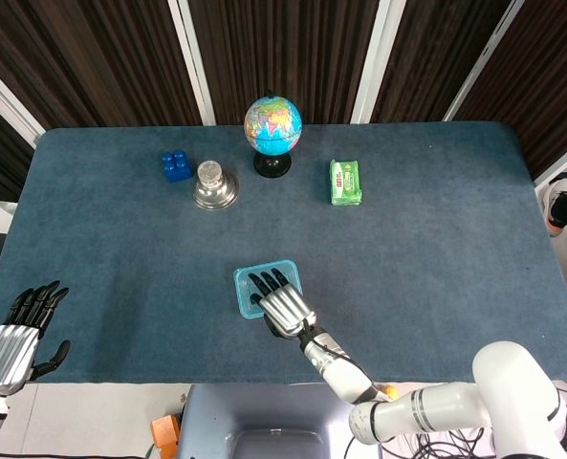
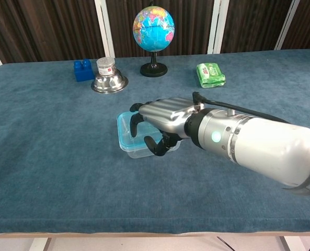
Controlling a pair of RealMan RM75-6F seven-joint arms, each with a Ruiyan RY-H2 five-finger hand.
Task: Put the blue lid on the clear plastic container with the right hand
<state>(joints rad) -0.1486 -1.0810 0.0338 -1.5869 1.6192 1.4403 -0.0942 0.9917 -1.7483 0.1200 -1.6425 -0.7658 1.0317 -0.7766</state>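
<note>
Curled downward and slightly apart, the fingers (image 2: 136, 116) of the right hand (image 2: 162, 123) rest on the blue lid (image 2: 124, 133), which sits atop the clear plastic container (image 2: 139, 150) near the table's (image 1: 436, 239) front middle. This looks like the seating step (whether the rim has snapped down I cannot tell). The next move probably calls for an even downward press.

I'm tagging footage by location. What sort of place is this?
Probably a robot lab or test room: a blue cloth-covered table with unrelated props, a globe, a blue toy brick, and dark slatted wall panels.
</note>
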